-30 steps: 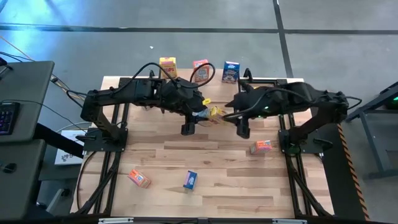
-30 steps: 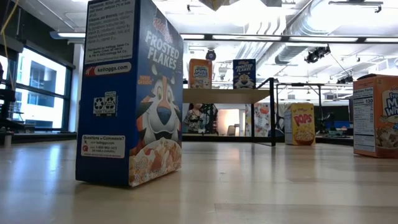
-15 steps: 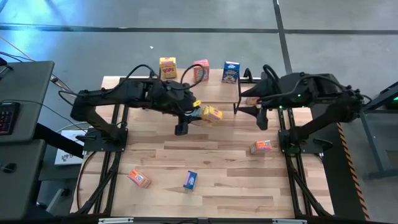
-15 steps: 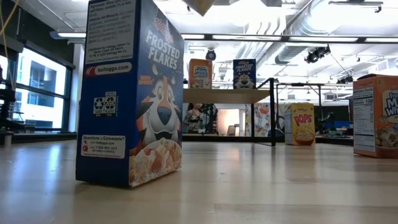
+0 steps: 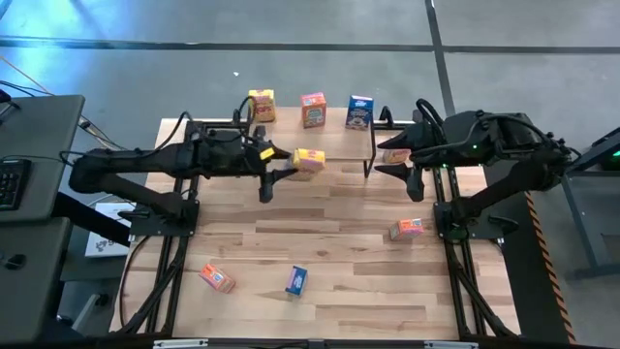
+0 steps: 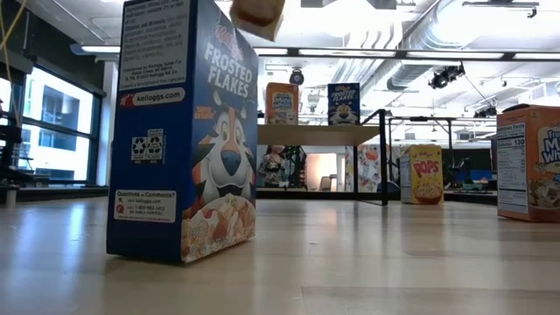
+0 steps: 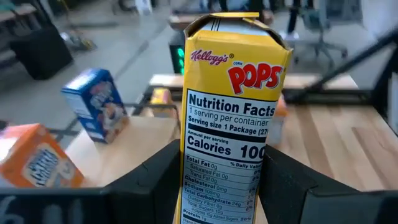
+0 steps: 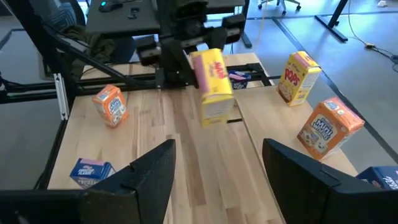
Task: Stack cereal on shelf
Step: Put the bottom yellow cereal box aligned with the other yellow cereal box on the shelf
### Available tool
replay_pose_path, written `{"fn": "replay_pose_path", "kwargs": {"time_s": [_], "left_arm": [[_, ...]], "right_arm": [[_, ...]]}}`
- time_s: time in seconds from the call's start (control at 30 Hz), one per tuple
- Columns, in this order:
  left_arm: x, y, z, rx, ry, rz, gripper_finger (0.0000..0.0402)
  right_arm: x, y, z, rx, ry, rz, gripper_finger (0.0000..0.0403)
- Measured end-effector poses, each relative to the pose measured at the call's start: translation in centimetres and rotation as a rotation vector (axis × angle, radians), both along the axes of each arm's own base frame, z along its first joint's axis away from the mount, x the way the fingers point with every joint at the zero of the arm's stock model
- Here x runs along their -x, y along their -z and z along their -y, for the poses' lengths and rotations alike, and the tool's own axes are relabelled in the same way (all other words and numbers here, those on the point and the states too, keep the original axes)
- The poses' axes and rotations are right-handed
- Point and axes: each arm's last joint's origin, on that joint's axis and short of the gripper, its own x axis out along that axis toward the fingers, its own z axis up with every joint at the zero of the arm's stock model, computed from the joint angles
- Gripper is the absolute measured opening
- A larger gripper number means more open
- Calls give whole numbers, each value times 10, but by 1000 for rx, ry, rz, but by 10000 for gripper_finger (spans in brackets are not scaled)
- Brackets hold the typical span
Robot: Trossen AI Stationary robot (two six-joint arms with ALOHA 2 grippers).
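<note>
Wooden planks of the bench [image 5: 329, 252] carry the shelf [image 5: 334, 145] at the far edge. The left end effector [image 5: 283, 167] pinches a yellow cereal box [image 5: 308, 162] just before the shelf (three boxes already stand there); lower it upright onto bare plank. The right end effector [image 5: 397, 163] waits spread beside the shelf.

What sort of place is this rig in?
Likely a robotics lab or workshop: exposed ceiling ducts, grey concrete floor, office chairs, and a desk with a keyboard beside the table.
</note>
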Motion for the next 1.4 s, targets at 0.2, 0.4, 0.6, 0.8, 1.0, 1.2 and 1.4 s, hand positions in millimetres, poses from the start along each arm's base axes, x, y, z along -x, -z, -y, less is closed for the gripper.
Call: {"fn": "replay_pose_path", "kwargs": {"time_s": [0.2,0.4,0.6,0.8,1.0,1.2,1.4], "left_arm": [[16,34,-23,2,-77,62,170],[27,55,-42,23,-109,104,170],[37,76,-64,59,-149,91,170],[48,96,-82,107,-149,142,170],[58,108,-96,128,-166,158,170],[66,113,-107,132,-166,161,170],[79,122,-120,143,-194,164,170]], "right_arm": [[0,0,0,13,2,0,232],[1,1,3,51,67,-13,232],[-7,16,2,54,83,-67,232],[-18,35,2,69,145,-95,232],[-24,53,0,51,132,-64,232],[-19,84,1,32,125,-7,232],[-5,112,1,-15,75,91,232]]}}
